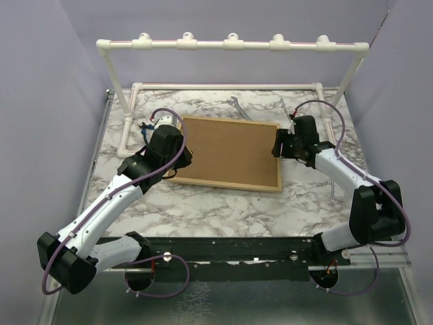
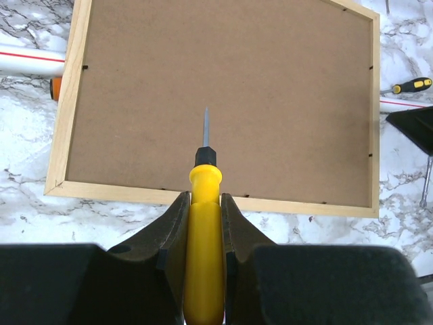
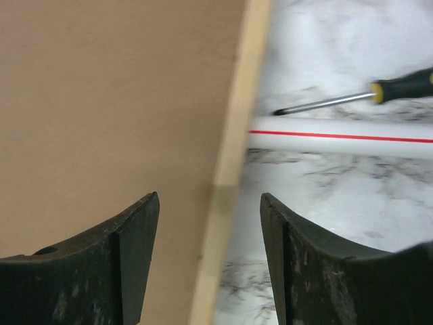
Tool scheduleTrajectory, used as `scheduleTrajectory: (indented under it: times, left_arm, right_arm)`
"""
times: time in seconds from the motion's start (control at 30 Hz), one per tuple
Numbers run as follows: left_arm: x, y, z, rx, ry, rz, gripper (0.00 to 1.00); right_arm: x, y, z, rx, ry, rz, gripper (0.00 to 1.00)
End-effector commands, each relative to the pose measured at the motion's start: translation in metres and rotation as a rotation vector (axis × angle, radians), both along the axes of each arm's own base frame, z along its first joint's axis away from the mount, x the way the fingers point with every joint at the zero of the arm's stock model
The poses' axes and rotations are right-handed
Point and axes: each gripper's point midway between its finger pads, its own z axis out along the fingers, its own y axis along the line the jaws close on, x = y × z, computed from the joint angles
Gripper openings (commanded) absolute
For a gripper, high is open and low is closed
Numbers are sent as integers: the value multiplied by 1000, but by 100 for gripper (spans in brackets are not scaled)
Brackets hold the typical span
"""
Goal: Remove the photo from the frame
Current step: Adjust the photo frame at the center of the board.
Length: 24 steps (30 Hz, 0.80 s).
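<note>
The frame lies face down on the marble table, its brown fibreboard back up inside thin light-wood edging. The photo is hidden beneath it. My left gripper hovers over the frame's left side, shut on a yellow-handled screwdriver. The screwdriver's metal tip points out over the backing board. My right gripper is open at the frame's right edge. One finger is over the board, the other over the table, and the wooden edge runs between them untouched.
A white PVC pipe rack stands along the back, and its base pipe with a red stripe lies close to the frame. A black-and-yellow screwdriver lies to the right of the frame, and other tools lie on the marble behind the frame.
</note>
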Motion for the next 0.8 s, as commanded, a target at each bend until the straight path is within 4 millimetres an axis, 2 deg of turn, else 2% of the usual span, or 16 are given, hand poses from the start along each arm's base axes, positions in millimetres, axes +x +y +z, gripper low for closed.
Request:
scheduleTrajectory:
  times: [0.0, 0.17, 0.23, 0.3, 0.5, 0.63, 0.77]
  left_arm:
    - [5, -1, 6, -22, -24, -7, 0]
    - [9, 11, 6, -21, -21, 28, 0]
    - [11, 18, 4, -21, -7, 44, 0]
    - [13, 26, 1, -21, 4, 63, 0]
    - [19, 46, -3, -49, 28, 101, 0]
    - [20, 50, -5, -69, 36, 95, 0]
    - [22, 54, -8, -66, 44, 92, 0]
  right_arm:
    - [-14, 64, 19, 86, -20, 161, 62]
    - [-45, 164, 24, 155, -63, 458, 60]
    - [-64, 198, 21, 144, -93, 603, 60]
    - [-77, 218, 17, 118, -115, 708, 60]
    - [-97, 251, -2, -5, -109, 870, 60]
    - [-107, 258, -18, -66, -87, 905, 62]
    - [-116, 254, -33, -135, -72, 945, 60]
